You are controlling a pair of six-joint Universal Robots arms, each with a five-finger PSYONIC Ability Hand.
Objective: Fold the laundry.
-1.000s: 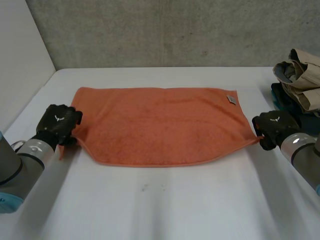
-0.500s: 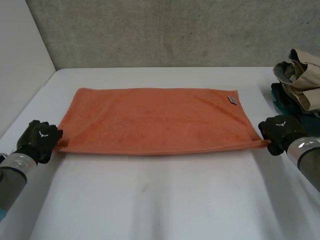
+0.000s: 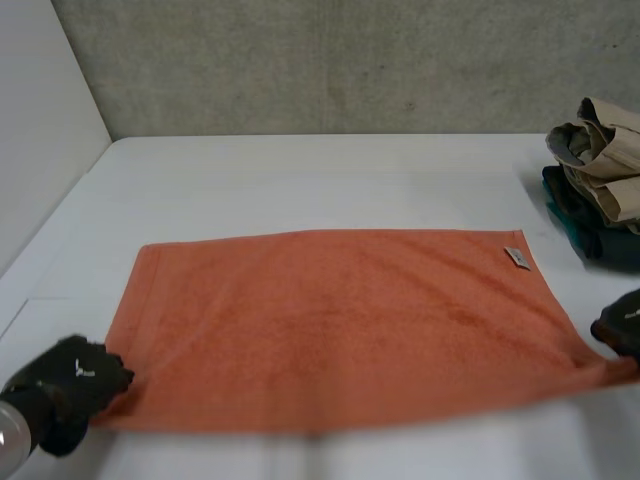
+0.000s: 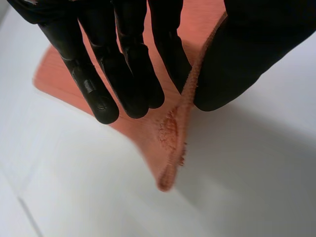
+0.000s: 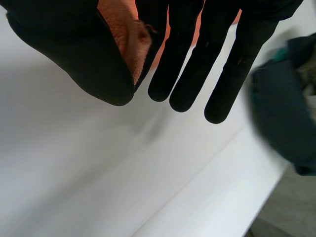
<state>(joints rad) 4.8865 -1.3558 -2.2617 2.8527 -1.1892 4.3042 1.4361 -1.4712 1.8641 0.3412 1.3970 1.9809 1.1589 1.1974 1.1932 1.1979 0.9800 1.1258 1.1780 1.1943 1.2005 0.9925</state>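
Observation:
An orange towel (image 3: 340, 320) lies spread across the white table, its near edge raised off the surface. My left hand (image 3: 65, 385) is at the towel's near left corner. In the left wrist view the towel's hem (image 4: 170, 133) is pinched between the thumb and the straight fingers (image 4: 123, 64), and the corner tip hangs below them. My right hand (image 3: 620, 325) is at the near right corner. In the right wrist view a bit of the towel (image 5: 126, 34) is clamped between the thumb and fingers (image 5: 187, 59). A small grey label (image 3: 516, 257) sits at the far right corner.
A pile of beige and dark teal clothes (image 3: 598, 175) sits at the table's back right, close to my right hand; the teal garment (image 5: 284, 108) is beside that hand's fingertips. A grey wall (image 3: 330, 60) backs the table.
Both hands have drawn the towel toward the table's near edge, stretching it flat between them. The left hand closed on its corner early in this span.

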